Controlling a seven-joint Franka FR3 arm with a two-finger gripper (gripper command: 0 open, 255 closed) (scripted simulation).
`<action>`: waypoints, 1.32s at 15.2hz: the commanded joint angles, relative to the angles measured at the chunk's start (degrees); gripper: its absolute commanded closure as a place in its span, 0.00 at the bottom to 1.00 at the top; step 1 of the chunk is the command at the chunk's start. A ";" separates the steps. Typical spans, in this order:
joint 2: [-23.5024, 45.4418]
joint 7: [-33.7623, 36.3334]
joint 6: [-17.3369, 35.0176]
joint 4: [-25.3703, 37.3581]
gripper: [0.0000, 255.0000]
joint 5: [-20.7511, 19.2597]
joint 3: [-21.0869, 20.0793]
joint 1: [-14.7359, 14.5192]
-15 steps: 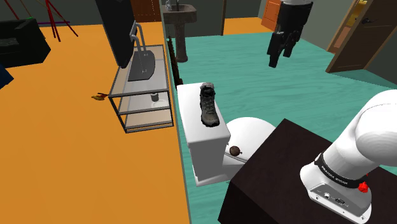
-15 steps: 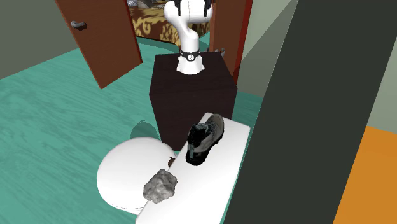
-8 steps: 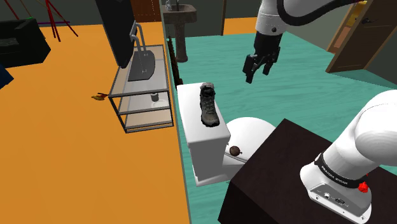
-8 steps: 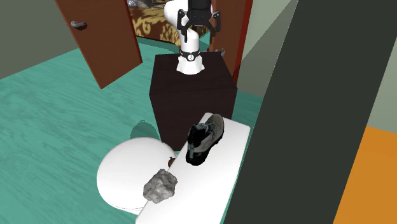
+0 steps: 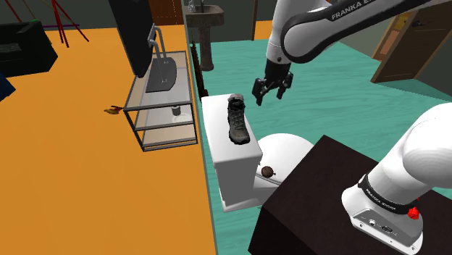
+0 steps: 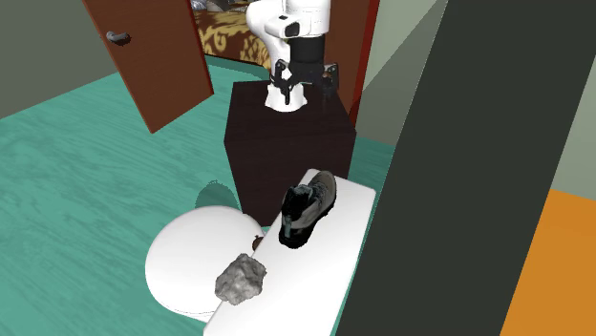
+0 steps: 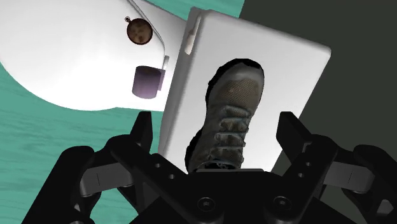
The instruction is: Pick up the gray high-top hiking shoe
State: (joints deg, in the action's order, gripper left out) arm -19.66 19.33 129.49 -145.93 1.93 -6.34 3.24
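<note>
Tool [image 5: 269,95] lower than before, nearer gray shoe [image 5: 237,122], fingers apart

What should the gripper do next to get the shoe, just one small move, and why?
Probably lower toward the shoe with the fingers apart. The gripper hangs above the tank, well clear of the shoe, holding nothing. In the wrist view the shoe lies between the open fingers, so the line-up looks about right; height is what's missing.
</note>
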 commanded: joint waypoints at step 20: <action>36.47 18.18 29.01 13.68 0.00 -5.36 0.23 0.62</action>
State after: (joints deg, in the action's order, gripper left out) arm 16.09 37.19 157.82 -132.31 -3.19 -6.22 4.06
